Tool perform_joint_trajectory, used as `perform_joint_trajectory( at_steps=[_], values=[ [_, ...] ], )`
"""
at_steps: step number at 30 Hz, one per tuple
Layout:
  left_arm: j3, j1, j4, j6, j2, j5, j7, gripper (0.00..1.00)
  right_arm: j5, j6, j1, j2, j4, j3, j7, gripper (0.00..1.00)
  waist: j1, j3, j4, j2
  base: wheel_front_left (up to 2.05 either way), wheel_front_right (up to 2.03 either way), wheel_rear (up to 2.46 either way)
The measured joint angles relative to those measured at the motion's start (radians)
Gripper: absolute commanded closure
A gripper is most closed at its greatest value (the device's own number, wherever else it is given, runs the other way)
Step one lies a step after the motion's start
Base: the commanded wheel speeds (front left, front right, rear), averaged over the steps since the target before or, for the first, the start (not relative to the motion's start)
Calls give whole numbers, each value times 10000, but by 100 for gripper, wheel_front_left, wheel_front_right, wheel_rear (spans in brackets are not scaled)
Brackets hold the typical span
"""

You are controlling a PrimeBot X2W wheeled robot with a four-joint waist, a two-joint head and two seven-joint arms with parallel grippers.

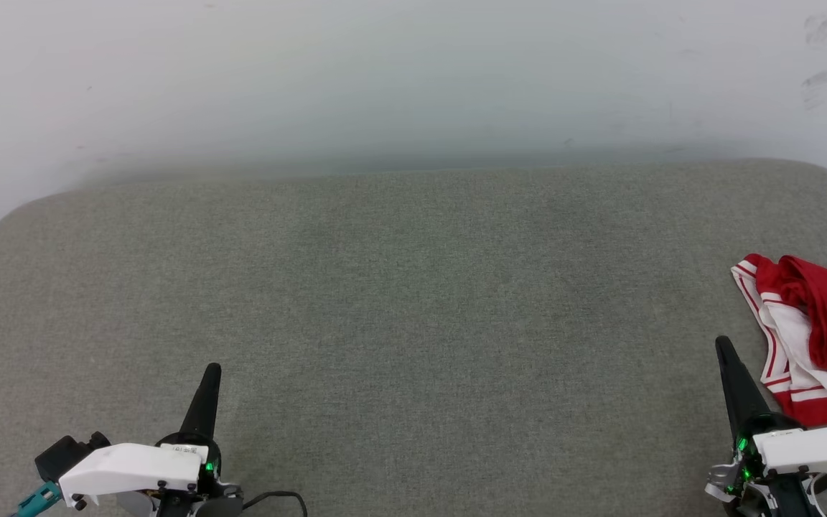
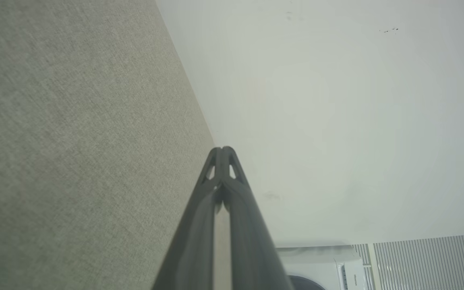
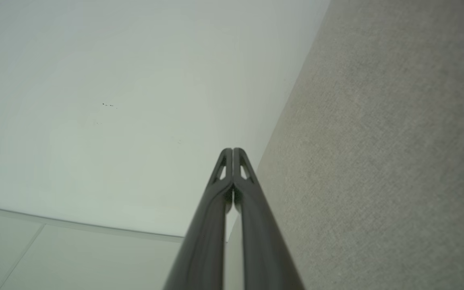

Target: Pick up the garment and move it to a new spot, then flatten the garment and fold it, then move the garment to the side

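Both long dark fingers of the left gripper (image 1: 211, 373) are pressed together on nothing at the lower left of the head view, pointing up the frame over the grey-green woven fabric surface (image 1: 413, 301). At the lower right, the right gripper (image 1: 724, 348) is likewise closed and empty, its tip leaning slightly left. Just right of that tip, the crumpled red jersey-style garment (image 1: 826, 316), with white sleeve fabric and red-and-white striped trim, lies bunched on the surface at the right edge of the frame, partly cut off. Whether it touches the gripper's white housing cannot be told. A pale scuffed wall (image 1: 413, 72) spans the top. A white appliance with a dark round door (image 2: 324, 268) sits at the lower right of the left wrist view.
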Motion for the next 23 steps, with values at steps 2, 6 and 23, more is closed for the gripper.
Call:
perform_joint_trajectory(
  at_steps=[2, 6, 23],
  values=[
    [19, -21, 23, -13, 0, -165, 52, 100, 161, 0, -13, 4, 23, -19, 42, 100, 0, -1, 2, 0, 0, 0, 0],
    [59, -90, 79, -75, -4, -491, 128, 100, 479, 0, -101, 10, 77, -50, 136, 100, 0, -3, 5, 0, 0, 0, 0],
    [224, -391, 268, -228, -21, -1755, 502, 100, 1722, 0, -337, 54, 278, -192, 499, 100, 0, -12, 20, 0, 0, 0, 0]
  ],
)
